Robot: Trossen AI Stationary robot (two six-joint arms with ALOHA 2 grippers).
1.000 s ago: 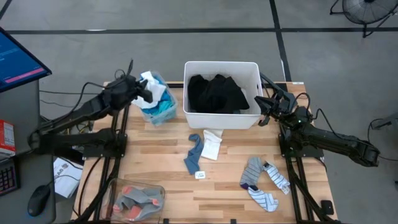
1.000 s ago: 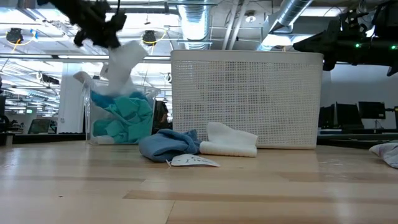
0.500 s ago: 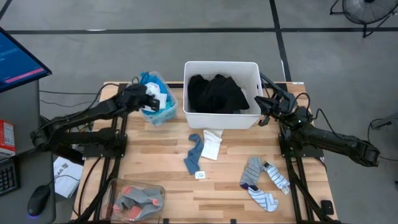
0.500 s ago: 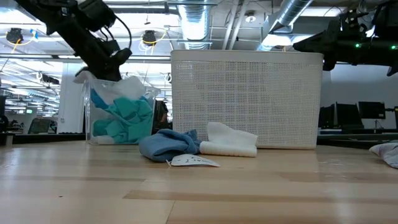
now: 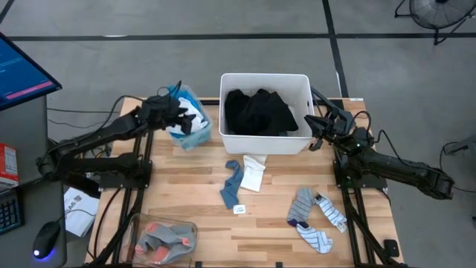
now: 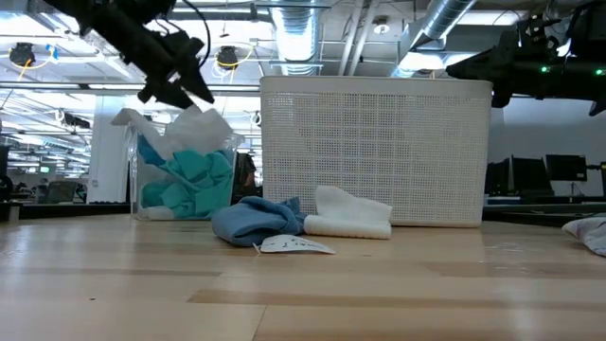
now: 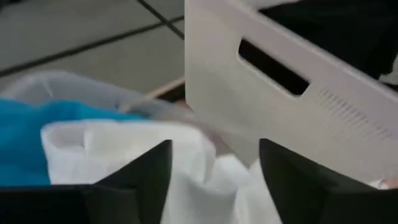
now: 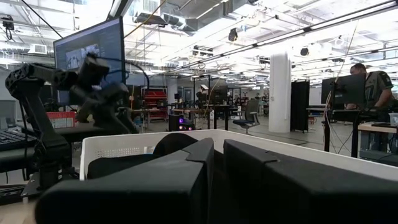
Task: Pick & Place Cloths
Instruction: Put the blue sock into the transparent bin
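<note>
My left gripper [image 5: 181, 115] [image 6: 189, 90] hovers open just over the clear bin [image 6: 134, 180] at the table's far left. Its fingers stand apart on either side of a white cloth [image 7: 124, 155] [image 6: 194, 128]. That cloth lies on top of the teal cloths [image 6: 194, 180] in the bin. A black garment [image 5: 260, 112] fills the white tub [image 5: 265, 145]. A blue cloth [image 5: 232, 184] and a small white cloth [image 5: 253, 173] lie on the table in front of the tub. My right gripper [image 5: 314, 132] [image 8: 217, 146] waits shut beside the tub's right wall.
Grey and striped socks [image 5: 316, 212] lie on the bare wood at the near right. A second clear bin [image 5: 163, 238] with grey socks stands at the near left edge. A small white tag [image 5: 239, 209] lies near the blue cloth.
My left gripper has carried the hanging white cloth toward the table's right and down into the clear bin. There it has opened and let go, then risen a little. The cloth now rests bunched on the teal cloths.
</note>
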